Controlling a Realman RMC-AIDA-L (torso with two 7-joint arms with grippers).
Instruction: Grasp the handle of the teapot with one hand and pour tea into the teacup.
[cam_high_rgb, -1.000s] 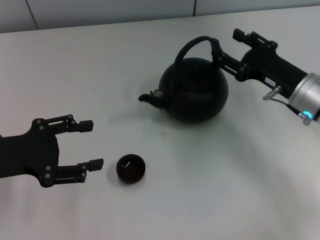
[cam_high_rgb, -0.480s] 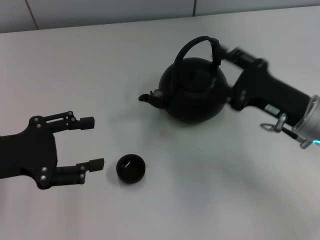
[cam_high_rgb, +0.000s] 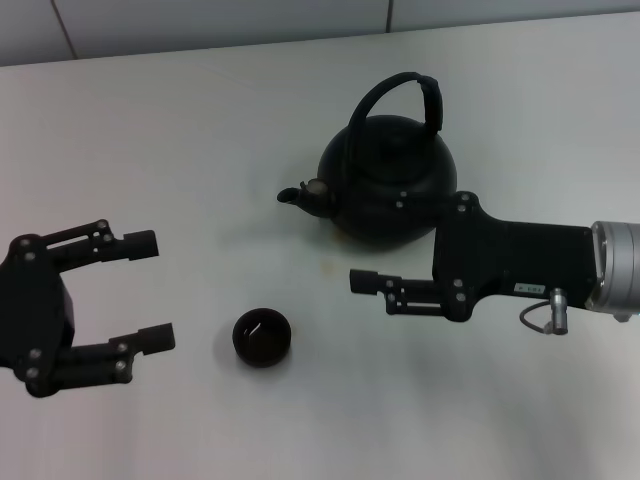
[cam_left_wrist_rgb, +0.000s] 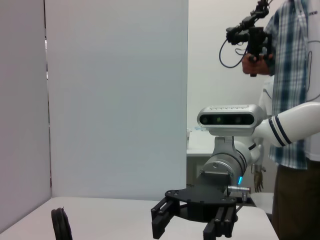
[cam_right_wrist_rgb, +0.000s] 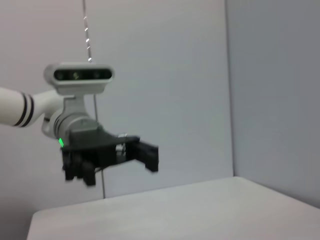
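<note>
- Both jaws gape, holding nothing: left gripper (cam_high_rgb: 150, 290) beside the teacup (cam_high_rgb: 261, 337), right gripper (cam_high_rgb: 368, 288) raised before the teapot (cam_high_rgb: 388, 178).
- Teapot upright, handle (cam_high_rgb: 400, 95) free; teacup stands apart.

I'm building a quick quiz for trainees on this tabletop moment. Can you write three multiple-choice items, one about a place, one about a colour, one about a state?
1. Where does the small round teacup stand?
A. On the table, nearer the camera than the teapot's spout
B. Inside the teapot
C. In the right gripper

2. What colour is the round-bodied metal teapot?
A. White
B. Black
C. Red

3. How is the left gripper?
A. Shut on the teacup
B. Holding the teapot handle
C. Open and empty

Answers: 1 A, the cup sits on bare white table below the spout. 2 B, body and arched handle are black. 3 C, its fingers are spread beside the cup; the right gripper holds nothing either.
</note>
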